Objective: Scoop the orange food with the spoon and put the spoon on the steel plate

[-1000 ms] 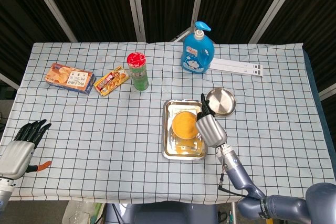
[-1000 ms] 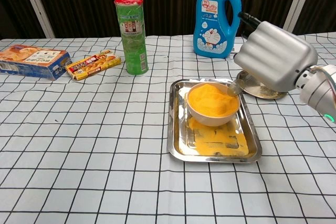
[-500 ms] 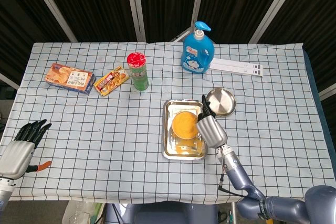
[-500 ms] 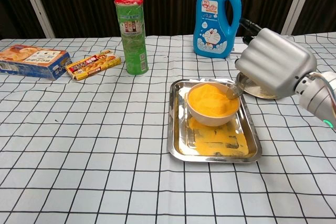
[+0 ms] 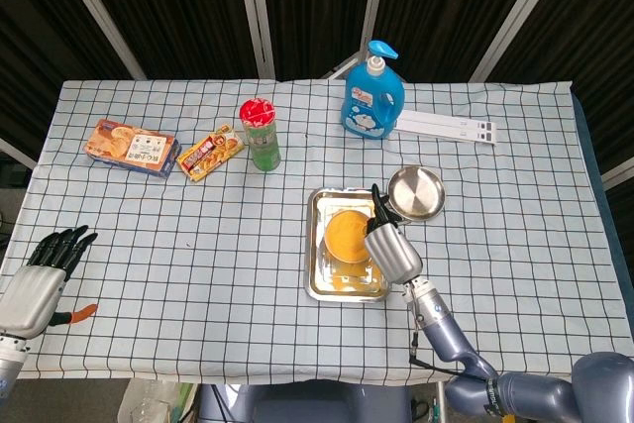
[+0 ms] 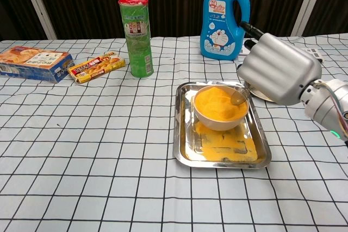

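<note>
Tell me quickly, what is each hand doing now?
Left hand: open, holding nothing.
Right hand: holding the spoon over the bowl.

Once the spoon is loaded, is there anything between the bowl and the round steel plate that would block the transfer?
Nothing visible blocks it. The steel plate lies bare just beyond the tray rim, beside the bowl; the right hand holds the spoon at the orange food.

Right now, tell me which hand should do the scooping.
Right hand: it holds the spoon at the bowl of orange food. The left hand lies far off at the table edge.
</note>
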`<action>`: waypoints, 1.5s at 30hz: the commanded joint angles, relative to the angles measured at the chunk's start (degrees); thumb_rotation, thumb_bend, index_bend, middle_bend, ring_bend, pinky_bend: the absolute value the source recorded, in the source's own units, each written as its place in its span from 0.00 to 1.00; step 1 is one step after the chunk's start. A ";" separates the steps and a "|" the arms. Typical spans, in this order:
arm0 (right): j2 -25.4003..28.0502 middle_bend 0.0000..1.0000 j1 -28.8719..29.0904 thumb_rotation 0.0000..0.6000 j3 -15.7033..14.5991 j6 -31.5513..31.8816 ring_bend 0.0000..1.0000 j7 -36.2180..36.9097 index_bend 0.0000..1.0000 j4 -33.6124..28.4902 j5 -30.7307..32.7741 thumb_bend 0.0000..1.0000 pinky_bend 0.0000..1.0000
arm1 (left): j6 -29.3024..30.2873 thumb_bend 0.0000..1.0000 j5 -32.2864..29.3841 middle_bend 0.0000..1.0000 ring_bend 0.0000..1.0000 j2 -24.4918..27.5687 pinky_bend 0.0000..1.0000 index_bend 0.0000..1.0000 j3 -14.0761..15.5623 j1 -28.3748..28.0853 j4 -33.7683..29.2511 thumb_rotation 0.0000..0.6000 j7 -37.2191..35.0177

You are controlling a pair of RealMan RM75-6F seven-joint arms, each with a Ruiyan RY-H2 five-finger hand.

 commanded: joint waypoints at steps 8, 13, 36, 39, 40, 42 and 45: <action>-0.60 0.57 -0.53 1.00 -0.01 -0.66 0.29 -0.26 0.65 -0.28 -0.39 0.69 0.00 | -0.03 0.00 -0.01 0.00 0.00 0.00 0.00 0.00 0.02 -0.01 -0.04 1.00 0.07; -1.00 0.57 -0.68 1.00 0.48 -0.77 0.29 -0.05 0.65 -1.89 -0.71 0.69 0.00 | -0.04 0.00 -0.05 0.00 0.00 0.00 0.00 0.00 0.00 -0.01 -0.06 1.00 0.09; -0.24 0.57 -1.14 1.00 2.70 -1.10 0.29 -1.32 0.65 -2.61 -1.76 0.69 0.00 | 0.07 0.00 0.01 0.00 0.00 -0.07 0.00 0.00 -0.04 0.00 0.01 1.00 0.04; -0.73 0.57 -1.60 1.00 2.75 -1.11 0.29 -1.00 0.65 -1.85 -1.18 0.69 0.00 | 0.09 0.00 -0.07 0.00 0.00 -0.07 0.00 0.00 -0.07 0.02 0.00 1.00 -0.02; -1.08 0.57 -1.82 1.00 2.77 -1.08 0.29 -0.74 0.65 -1.57 -0.88 0.69 0.00 | 0.08 0.00 -0.16 0.00 0.00 -0.07 0.00 0.00 -0.11 0.02 -0.05 1.00 -0.08; -1.47 0.57 -1.90 1.00 2.60 -1.02 0.29 -0.56 0.65 -0.96 -1.15 0.69 0.00 | 0.02 0.00 -0.22 0.00 0.00 -0.05 0.00 0.00 -0.10 0.01 -0.08 1.00 -0.08; -1.75 0.57 -1.90 1.00 2.47 -1.03 0.29 -0.30 0.65 -0.42 -1.53 0.69 0.00 | 0.00 0.00 -0.14 0.00 0.00 -0.06 0.00 0.00 -0.09 -0.01 -0.04 1.00 -0.04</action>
